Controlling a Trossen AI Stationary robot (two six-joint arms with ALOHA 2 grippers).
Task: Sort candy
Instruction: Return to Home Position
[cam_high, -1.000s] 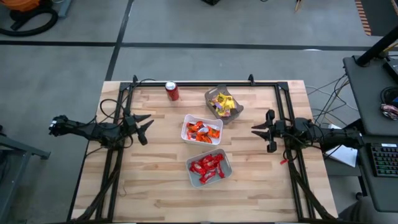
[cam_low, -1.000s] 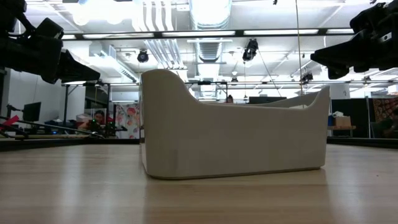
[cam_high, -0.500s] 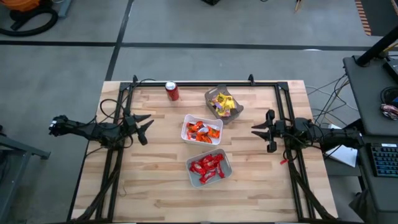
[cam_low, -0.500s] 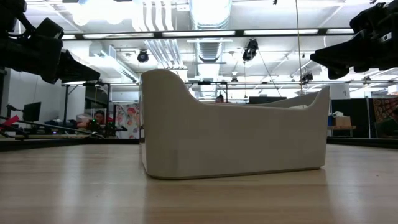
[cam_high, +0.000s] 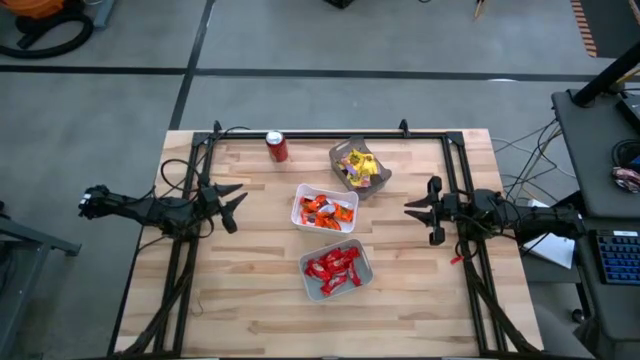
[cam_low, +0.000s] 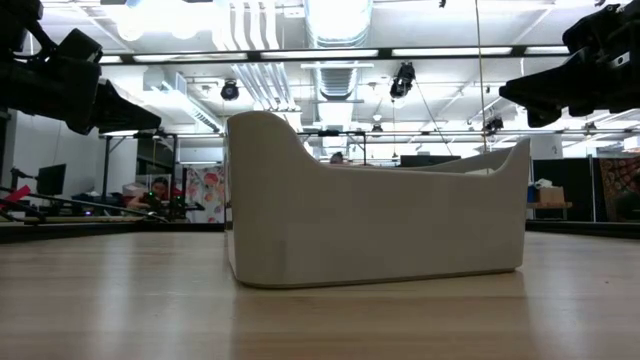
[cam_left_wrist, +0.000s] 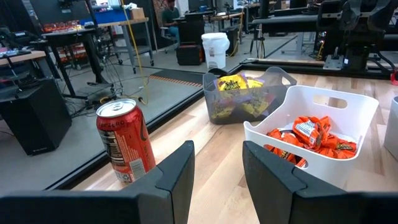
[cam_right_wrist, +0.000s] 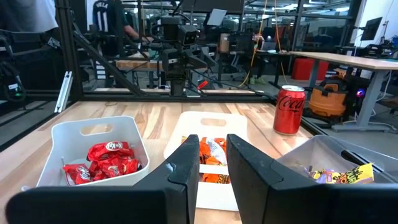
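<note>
Candy lies sorted in three trays down the table's middle. Yellow sweets (cam_high: 360, 165) fill a grey tray at the far side, orange ones (cam_high: 326, 210) a white tray in the centre, and red ones (cam_high: 335, 268) a tray nearer the front edge. My left gripper (cam_high: 238, 196) hovers open to the left of the orange tray, pointing at it; its wrist view (cam_left_wrist: 217, 168) shows the orange candy (cam_left_wrist: 311, 134) and yellow candy (cam_left_wrist: 242, 93) ahead. My right gripper (cam_high: 410, 208) hovers open to the right of the trays; in its wrist view (cam_right_wrist: 212, 168) the orange candy lies ahead.
A red soda can (cam_high: 277, 147) stands upright near the far edge, left of the yellow tray. Black frame rails (cam_high: 320, 133) run along the far edge and both sides. Bare wood (cam_high: 250, 290) lies near the front. A pale tray wall (cam_low: 370, 215) fills the low view.
</note>
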